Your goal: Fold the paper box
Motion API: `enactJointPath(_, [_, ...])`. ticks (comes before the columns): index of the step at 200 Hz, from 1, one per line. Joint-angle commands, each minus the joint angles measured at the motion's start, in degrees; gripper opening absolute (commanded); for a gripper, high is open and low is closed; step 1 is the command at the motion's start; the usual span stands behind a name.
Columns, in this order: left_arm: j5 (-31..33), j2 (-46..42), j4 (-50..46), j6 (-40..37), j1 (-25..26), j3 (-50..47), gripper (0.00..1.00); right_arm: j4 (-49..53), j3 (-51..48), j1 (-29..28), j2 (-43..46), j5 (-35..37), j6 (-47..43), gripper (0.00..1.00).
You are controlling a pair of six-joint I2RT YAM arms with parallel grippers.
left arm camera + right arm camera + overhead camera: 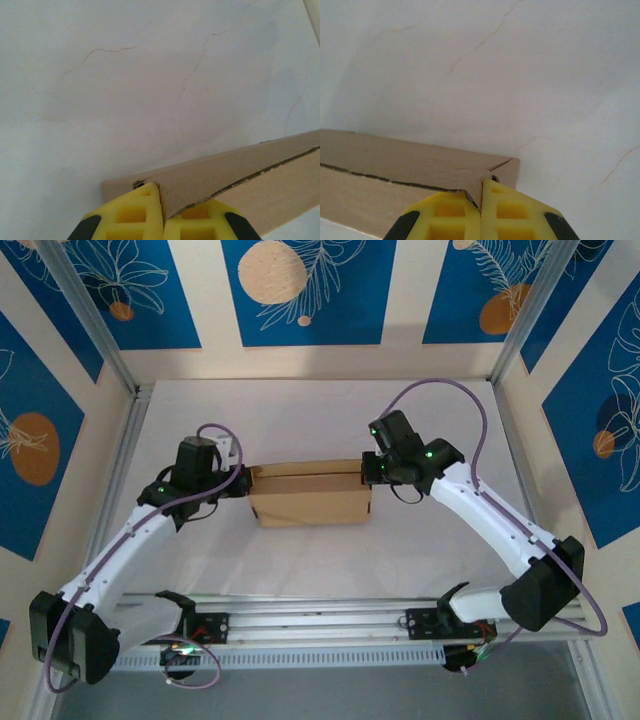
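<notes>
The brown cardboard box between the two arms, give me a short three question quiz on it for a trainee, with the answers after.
1. True or false: the plain brown corrugated cardboard paper box lies on the white table as a flat, unfolded sheet.
2. Which part of the paper box does the left gripper grip? A: its left end. B: its near long side. C: the middle of its top.
3. Fill in: the right gripper is ___ on the right end of the paper box.

Key: 1 false, it already has a box shape with upright walls. 2 A. 3 shut.
</notes>
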State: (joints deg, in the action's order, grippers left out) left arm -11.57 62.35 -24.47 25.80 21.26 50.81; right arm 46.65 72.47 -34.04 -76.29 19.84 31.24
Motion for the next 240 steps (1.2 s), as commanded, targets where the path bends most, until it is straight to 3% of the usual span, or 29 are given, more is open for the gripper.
enactJointPath(1, [-3.3,-2.0,4.4,3.5,0.5,-0.4,0.00,-1.2,-2.8,-1.1,1.2,3.4,9.2,0.00])
enactJointPath(54, [-2.1,-2.0,4.1,3.4,1.5,-1.0,0.00,-9.0,-10.9,-2.5,5.4,6.5,8.9,0.00])
enactJointPath(146, [1.8,-1.8,3.0,-1.7,5.7,-2.1,0.00,-11.4,-14.8,-2.5,7.4,8.1,4.2,0.00])
enactJointPath(191, [8.8,-2.1,2.9,-3.1,10.6,-3.1,0.00,-13.1,-16.9,-2.8,9.4,10.3,3.5,0.00])
enactJointPath(240, [14.2,-3.4,5.8,0.0,12.8,-4.7,0.06,-15.5,-19.6,-4.2,12.0,13.1,3.7,0.00])
